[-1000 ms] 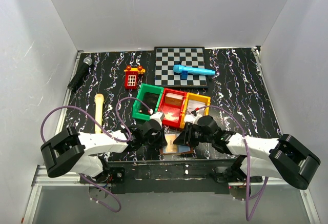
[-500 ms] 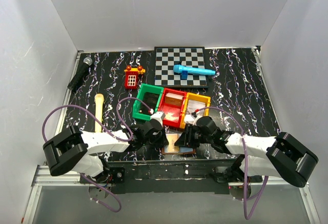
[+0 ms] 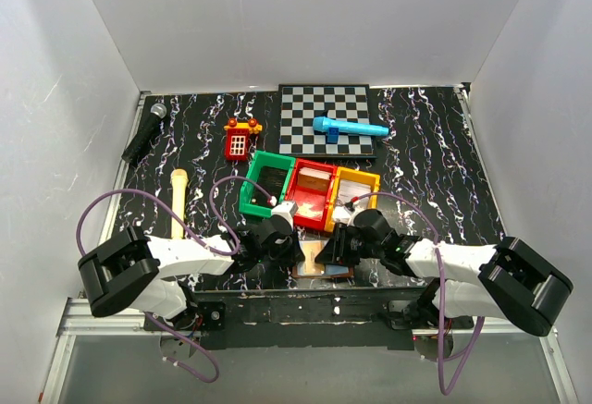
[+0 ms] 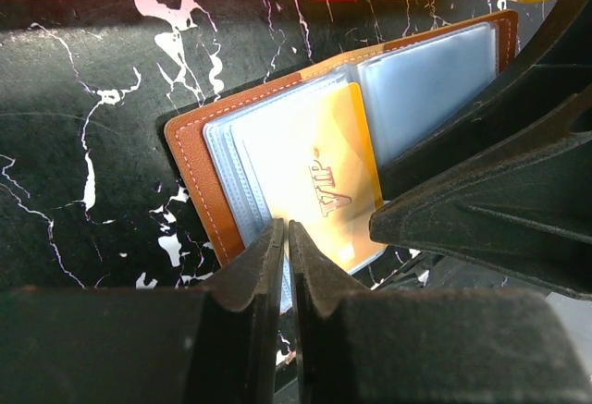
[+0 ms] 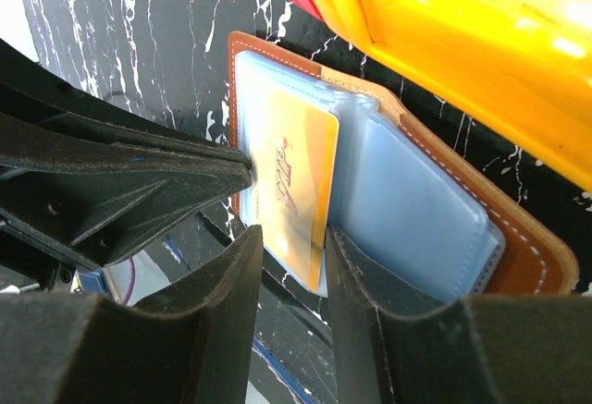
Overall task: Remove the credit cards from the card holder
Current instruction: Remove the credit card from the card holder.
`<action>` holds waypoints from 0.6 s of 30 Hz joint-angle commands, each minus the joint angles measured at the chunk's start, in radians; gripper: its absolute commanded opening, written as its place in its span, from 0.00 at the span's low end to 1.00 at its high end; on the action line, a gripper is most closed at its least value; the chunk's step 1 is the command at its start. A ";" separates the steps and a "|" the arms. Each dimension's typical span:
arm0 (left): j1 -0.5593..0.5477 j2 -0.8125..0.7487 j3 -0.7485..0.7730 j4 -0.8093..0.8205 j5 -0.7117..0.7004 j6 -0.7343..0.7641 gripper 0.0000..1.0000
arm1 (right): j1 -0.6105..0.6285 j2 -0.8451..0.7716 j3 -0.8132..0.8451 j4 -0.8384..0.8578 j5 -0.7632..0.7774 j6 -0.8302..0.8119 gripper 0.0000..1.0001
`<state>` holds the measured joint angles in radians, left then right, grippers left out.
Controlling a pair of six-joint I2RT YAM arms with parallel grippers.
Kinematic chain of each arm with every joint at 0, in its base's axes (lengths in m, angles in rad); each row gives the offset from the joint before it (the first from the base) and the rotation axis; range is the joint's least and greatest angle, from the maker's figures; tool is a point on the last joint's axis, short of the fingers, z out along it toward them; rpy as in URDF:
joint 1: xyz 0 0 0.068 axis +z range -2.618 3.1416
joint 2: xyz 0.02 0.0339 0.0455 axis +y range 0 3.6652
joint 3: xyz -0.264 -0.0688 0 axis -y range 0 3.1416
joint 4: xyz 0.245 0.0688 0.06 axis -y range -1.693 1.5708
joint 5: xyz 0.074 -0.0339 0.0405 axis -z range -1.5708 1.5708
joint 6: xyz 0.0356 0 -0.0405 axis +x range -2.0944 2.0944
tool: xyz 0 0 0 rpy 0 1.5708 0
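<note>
Since a second ago my right gripper (image 5: 291, 238) has barely moved at the near edge of the counter, staying at the card holder (image 4: 190, 145), and my left gripper (image 4: 287, 238) has barely shifted either. That holder lies spread open at the middle of the near edge, just in front of the red bin (image 3: 319, 163) and yellow bin (image 5: 462, 34). One tan credit card (image 4: 314, 173) sits half out of its blue sleeve. My left jaws are drawn nearly together, only a slit between them, with nothing visibly caught. Their tips rest at the sleeve's edge, I judge to pin the holder so it cannot slide. My right jaws stand partly apart on either side of the card's free end, not yet clamped, ready to draw it out.
</note>
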<state>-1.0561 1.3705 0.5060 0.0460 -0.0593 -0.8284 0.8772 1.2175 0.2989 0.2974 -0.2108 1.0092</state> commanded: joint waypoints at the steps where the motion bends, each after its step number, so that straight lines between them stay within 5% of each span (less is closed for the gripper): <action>1: -0.005 0.042 -0.032 -0.060 0.006 0.006 0.07 | 0.003 -0.030 0.003 0.097 -0.013 -0.009 0.40; 18: -0.005 0.050 -0.046 0.000 0.042 0.026 0.06 | 0.003 -0.047 -0.044 0.258 -0.059 0.022 0.37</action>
<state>-1.0557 1.3777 0.4904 0.0944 -0.0429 -0.8284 0.8730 1.1881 0.2577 0.3843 -0.2161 1.0027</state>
